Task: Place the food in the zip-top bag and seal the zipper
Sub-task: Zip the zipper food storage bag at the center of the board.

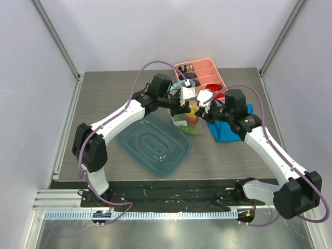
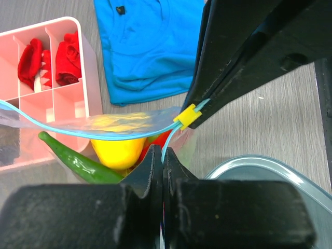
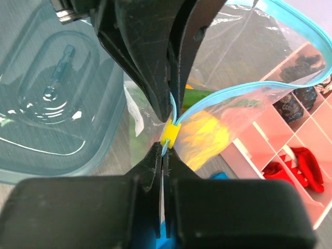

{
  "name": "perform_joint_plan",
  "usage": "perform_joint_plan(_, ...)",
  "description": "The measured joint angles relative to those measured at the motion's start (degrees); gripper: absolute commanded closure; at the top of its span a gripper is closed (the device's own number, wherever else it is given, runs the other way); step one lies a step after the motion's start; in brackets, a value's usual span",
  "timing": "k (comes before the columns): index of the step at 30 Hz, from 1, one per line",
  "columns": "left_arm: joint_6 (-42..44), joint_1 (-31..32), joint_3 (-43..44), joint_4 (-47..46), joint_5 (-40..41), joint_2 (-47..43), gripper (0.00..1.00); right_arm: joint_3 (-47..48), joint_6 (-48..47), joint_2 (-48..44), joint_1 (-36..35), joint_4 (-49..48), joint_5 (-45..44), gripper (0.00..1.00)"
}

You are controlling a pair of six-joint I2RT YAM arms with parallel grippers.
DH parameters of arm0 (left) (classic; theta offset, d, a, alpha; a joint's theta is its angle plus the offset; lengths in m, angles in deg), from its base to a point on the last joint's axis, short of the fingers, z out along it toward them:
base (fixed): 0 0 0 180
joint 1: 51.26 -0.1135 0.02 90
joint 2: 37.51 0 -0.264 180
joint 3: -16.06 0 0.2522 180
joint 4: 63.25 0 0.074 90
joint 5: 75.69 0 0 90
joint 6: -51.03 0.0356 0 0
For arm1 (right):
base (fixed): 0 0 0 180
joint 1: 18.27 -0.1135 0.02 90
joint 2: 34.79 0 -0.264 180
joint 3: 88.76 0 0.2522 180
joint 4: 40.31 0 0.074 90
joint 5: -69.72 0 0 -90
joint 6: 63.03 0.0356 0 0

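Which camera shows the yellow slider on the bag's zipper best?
Left wrist: the yellow slider sits fully exposed on the zipper. The right wrist view shows it too, but wedged between black fingers. In the top external view it is too small to make out.

Left claw [image 2: 163,155] and right claw [image 3: 162,155] tip to tip, with the zipper [image 2: 104,137] between the jaws of each. Slider [image 2: 188,116] on the zipper, between the two tips. Zip-top bag [image 1: 190,123] directly below both claws, food [image 2: 118,153] in it. Tray [image 1: 155,142] on table [image 1: 104,88], left of the left claw and nearer the bases. Divided box [image 1: 207,67] beyond both claws. Folded cloth [image 1: 223,132] under the right claw's wrist, just right of the bag.
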State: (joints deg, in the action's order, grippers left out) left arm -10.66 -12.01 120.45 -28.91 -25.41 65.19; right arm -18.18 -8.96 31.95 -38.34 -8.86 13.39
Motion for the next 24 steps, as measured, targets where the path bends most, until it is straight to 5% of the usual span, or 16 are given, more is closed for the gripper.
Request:
perform_joint_plan(3,0.2,0.0,0.0,0.5,-0.2,0.0,0.59,-0.9,0.1,-0.1,0.0,-1.5,-0.4,0.99)
perform_joint_plan(6,0.7,0.0,0.0,0.4,-0.8,-0.1,0.48,-1.8,0.1,-0.4,0.0,-2.0,-0.6,0.99)
perform_joint_plan(20,9.3,0.0,-7.2,-7.5,-7.4,-8.4,0.37,-4.1,0.2,-3.4,0.0,-2.8,-1.5,0.99)
perform_joint_plan(24,15.0,0.5,-4.2,-4.1,-8.0,-7.4,0.49,-4.3,0.3,-3.7,0.0,-2.7,-1.6,0.99)
